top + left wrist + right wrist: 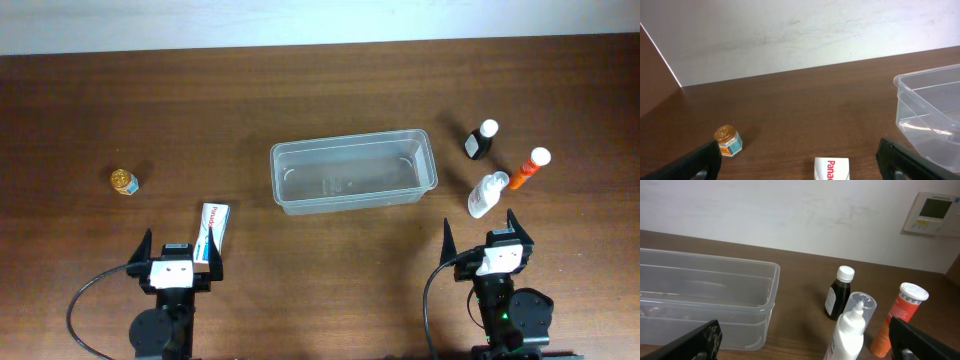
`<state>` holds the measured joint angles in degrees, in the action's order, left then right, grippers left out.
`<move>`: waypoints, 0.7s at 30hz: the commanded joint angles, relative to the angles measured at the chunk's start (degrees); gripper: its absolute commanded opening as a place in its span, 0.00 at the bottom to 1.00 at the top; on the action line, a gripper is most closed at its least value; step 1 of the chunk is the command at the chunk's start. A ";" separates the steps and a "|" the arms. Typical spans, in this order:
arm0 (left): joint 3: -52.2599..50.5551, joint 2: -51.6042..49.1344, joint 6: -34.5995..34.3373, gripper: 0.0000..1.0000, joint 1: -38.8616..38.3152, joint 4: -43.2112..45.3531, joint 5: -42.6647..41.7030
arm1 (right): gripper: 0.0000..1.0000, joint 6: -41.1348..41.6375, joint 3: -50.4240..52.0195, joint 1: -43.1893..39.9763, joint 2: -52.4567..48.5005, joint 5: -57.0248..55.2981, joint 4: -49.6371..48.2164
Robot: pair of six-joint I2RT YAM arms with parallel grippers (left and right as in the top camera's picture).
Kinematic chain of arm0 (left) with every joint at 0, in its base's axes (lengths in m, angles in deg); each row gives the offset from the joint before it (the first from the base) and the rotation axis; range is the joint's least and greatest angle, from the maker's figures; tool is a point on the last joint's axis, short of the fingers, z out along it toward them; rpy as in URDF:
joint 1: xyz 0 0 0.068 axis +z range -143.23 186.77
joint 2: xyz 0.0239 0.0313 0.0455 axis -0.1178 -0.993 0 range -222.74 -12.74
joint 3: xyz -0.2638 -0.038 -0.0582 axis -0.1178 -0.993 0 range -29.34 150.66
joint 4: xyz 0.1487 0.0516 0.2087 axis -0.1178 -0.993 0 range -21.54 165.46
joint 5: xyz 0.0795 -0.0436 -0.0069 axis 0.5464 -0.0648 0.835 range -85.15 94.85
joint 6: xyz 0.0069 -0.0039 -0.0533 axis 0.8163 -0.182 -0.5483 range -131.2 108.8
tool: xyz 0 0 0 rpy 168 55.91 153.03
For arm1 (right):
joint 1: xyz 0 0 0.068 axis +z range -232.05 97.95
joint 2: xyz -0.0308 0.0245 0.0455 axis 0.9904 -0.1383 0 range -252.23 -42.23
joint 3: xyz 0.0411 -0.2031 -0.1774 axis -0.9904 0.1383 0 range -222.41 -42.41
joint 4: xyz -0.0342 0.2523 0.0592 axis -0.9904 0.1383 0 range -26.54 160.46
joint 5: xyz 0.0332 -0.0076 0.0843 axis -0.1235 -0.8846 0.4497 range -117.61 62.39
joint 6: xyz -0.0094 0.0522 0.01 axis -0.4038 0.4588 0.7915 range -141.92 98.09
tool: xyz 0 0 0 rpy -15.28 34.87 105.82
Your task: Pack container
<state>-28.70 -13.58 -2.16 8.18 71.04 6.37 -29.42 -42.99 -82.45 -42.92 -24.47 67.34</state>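
The clear plastic container (352, 172) sits empty at the table's middle; it also shows in the left wrist view (932, 117) and the right wrist view (705, 297). A white box with red letters (212, 231) lies just ahead of my left gripper (178, 252), which is open and empty. A small gold-lidded jar (124, 182) stands far left. A white bottle with a clear cap (486, 194), a dark bottle (481, 140) and an orange tube (529, 168) stand ahead of my right gripper (479, 238), which is open and empty.
The table's far edge meets a pale wall (790, 35). A wall thermostat (932, 212) shows at the right wrist view's upper right. Both arm bases stand at the near edge.
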 commanded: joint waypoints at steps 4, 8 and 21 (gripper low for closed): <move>-0.15 0.50 0.94 0.99 -0.02 -0.17 0.37 | 0.98 3.72 0.26 0.35 0.33 1.18 0.22; -0.15 0.50 0.94 0.99 -0.02 -0.15 0.17 | 0.98 5.25 0.26 0.35 0.33 1.18 0.22; 2.19 -2.29 0.92 0.99 -0.02 -1.46 -0.24 | 0.98 18.99 -4.63 0.35 -1.33 -1.38 1.31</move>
<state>-28.65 -14.34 -2.14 8.18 70.88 6.35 -12.88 -43.52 -82.45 -43.07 -24.73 68.08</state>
